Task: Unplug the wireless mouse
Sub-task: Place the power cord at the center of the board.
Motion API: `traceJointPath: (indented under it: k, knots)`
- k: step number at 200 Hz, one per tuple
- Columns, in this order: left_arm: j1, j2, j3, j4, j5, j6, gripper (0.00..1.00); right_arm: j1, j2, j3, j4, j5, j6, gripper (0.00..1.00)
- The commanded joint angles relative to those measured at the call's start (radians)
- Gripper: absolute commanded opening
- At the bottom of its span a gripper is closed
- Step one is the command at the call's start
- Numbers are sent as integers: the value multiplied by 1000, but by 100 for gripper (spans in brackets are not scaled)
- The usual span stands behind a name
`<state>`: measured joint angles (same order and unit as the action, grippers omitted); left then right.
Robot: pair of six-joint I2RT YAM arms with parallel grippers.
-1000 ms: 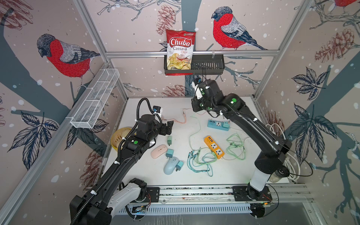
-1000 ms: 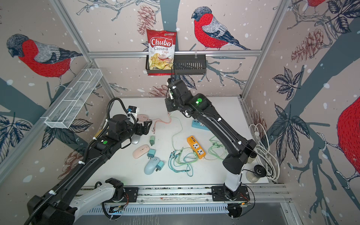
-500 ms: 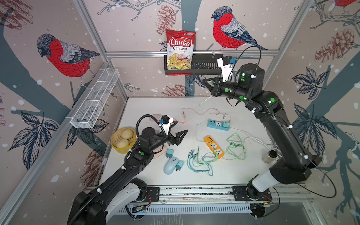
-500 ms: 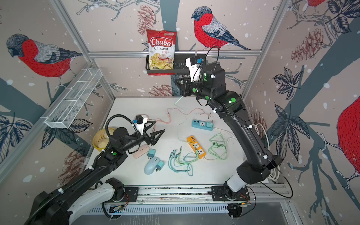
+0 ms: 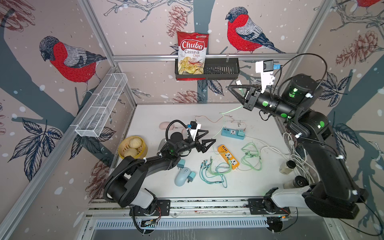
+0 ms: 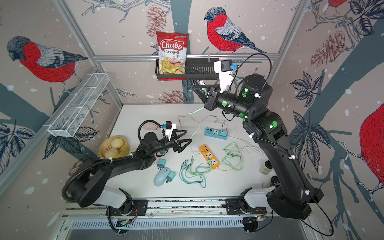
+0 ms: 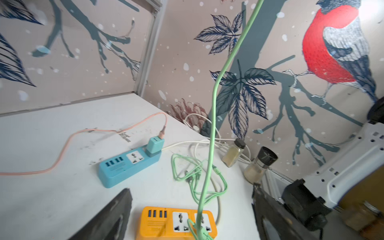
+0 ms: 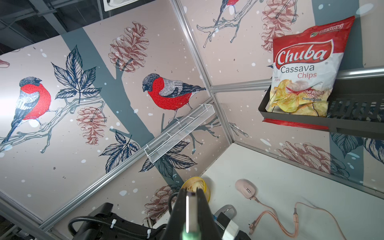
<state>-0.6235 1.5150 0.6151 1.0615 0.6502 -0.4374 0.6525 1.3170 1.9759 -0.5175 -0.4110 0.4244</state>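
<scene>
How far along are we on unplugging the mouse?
Done: the green cable has its USB plug free, pinched in the shut right gripper and held high. In hand: the left gripper hovers open, empty. Left: the cable's far end is hidden; confirm it, then set it down.

Both arms are matte black, built of thick rounded links: the left arm (image 5: pixel 145 164), at 7 o'clock in both top views, has a ribbed black conduit (image 5: pixel 113 176) along it. The right arm (image 5: pixel 328 158), at 4 o'clock, shows round green markers (image 5: pixel 265 103), glowing green lights and white zip ties (image 5: pixel 297 135) pinning thin black cables. Each has a white shoulder housing (image 5: pixel 288 195) on a black screwed plate (image 5: pixel 164 207) fixed to the silver rail (image 5: pixel 207 204). The left gripper (image 5: pixel 212 136) and right gripper (image 5: pixel 229 87) have black triangular open-frame jaws, each topped by a white bracket (image 5: pixel 266 79) with a small black camera (image 5: pixel 268 64) and blue connector (image 5: pixel 276 67).
</scene>
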Motion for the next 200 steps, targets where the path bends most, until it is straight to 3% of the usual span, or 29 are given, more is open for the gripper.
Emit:
traceJointPath:
  k: [1,14,29,41,55,81,105,136,157,200]
  knots:
    - [-30,41,23,148,76,-33,88,-15,-30,-11,4,-17,-5,0]
    - [-43,44,26,91,55,4,85,-31,-47,-17,-4,-22,-9,0]
    - [-50,41,26,27,51,41,64,-47,-60,-25,-10,-31,-16,0]
    - [-50,38,25,-6,60,57,30,-58,-60,-38,-9,-36,-19,0]
    - [-50,29,30,-61,95,93,0,-69,-89,-54,-3,-41,-24,0]
    - [-50,-46,73,-341,104,276,0,-85,-108,-81,-3,-35,-38,0]
    - [-38,-157,204,-631,-5,442,0,-93,-137,-149,-21,13,-80,0]
    - [0,-199,527,-906,-126,595,0,-90,-227,-475,111,68,-86,0]
    - [8,-184,696,-987,-205,663,0,-65,-267,-676,226,56,-53,0]
    - [33,-129,837,-1025,-251,743,0,22,-248,-878,311,111,-81,0]
